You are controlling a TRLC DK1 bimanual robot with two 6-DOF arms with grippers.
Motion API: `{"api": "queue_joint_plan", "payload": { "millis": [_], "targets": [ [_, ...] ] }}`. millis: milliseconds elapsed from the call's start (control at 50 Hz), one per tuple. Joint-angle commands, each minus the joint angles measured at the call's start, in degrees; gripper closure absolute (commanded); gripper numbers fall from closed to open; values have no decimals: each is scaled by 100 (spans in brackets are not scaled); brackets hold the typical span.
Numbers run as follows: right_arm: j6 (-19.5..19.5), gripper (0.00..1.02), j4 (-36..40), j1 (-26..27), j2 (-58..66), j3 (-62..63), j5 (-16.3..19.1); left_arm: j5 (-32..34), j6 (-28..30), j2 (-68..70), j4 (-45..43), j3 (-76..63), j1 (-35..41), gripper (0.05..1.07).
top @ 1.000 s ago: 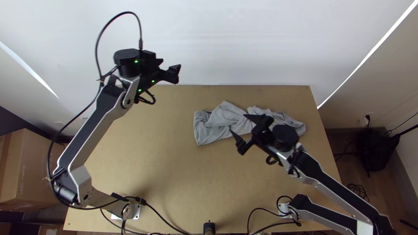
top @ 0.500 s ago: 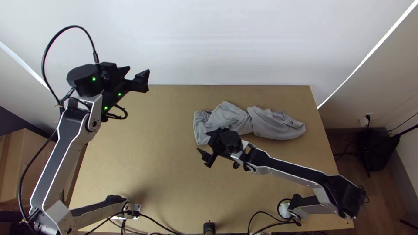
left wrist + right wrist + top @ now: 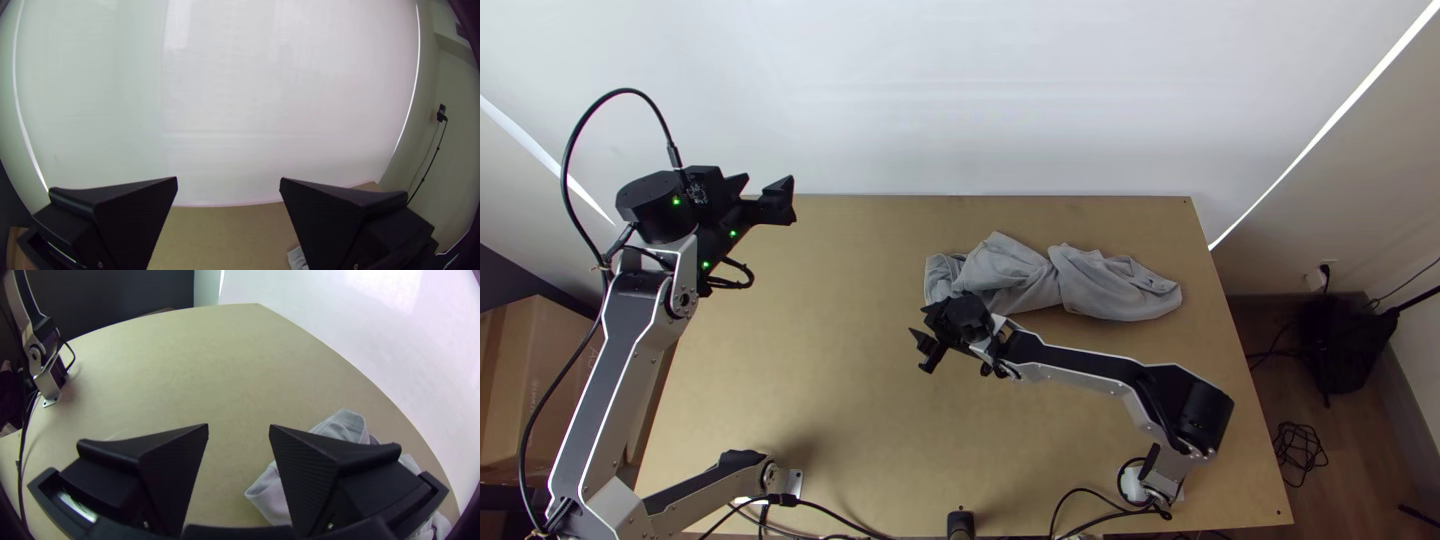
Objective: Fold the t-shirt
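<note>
Motion shows in both arms: since half a second ago, my left gripper point(image 3: 768, 188) has shifted left and a little nearer, and my right gripper point(image 3: 920, 325) has also slid left. A second ago the right one crossed in front of the shirt's middle; now it sits by its near left end. The shirt point(image 3: 1120, 285) has kept its place, toward the far right of the desk point(image 3: 830, 420).

Soft grey cloth, it lies bunched in a long, lumpy strip, pinched near its middle, with a smooth, rounded bulge on the right and a flatter, angular end on the left. That left end is partly covered by my right gripper, so I'd only guess at its layers.

Both grippers stand wide apart with nothing between them. Their fingers point(image 3: 305, 475) are matt black wedges with finely ribbed inner faces. The desk is smooth, plain tan wood, backed by a pale wall point(image 3: 960, 100).
</note>
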State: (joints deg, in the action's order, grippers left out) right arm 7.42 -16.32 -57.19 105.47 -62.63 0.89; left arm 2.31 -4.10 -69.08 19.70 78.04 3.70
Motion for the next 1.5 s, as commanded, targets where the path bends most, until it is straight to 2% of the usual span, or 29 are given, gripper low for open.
{"api": "queue_joint_plan", "payload": {
  "millis": [0,440,680,780,1020,1220,1300,1360,1480],
  "targets": [
    [-162,49,-100,111,343,-241,-18,42,-47,140,-142,-96,-142,9],
    [-206,48,-109,648,1028,-513,-36,59,-30,61,-248,-78,-212,9],
    [-197,48,-73,648,1011,-364,-27,59,-30,35,-283,-26,-221,9],
    [-232,40,41,595,993,-320,-27,59,-30,26,-283,-43,-230,9],
    [-250,40,146,568,975,-232,-27,59,-30,35,-283,-34,-256,9],
    [-250,41,559,525,1054,-399,-27,59,-30,26,-283,-26,-291,9],
    [-294,52,700,525,1125,-513,-36,59,-30,35,-283,-26,-291,9],
    [-294,74,691,516,1125,-513,-27,59,-30,44,-274,-26,-300,9],
    [-259,77,691,507,1134,-540,-36,59,-30,61,-274,-26,-309,9]
  ]
}}
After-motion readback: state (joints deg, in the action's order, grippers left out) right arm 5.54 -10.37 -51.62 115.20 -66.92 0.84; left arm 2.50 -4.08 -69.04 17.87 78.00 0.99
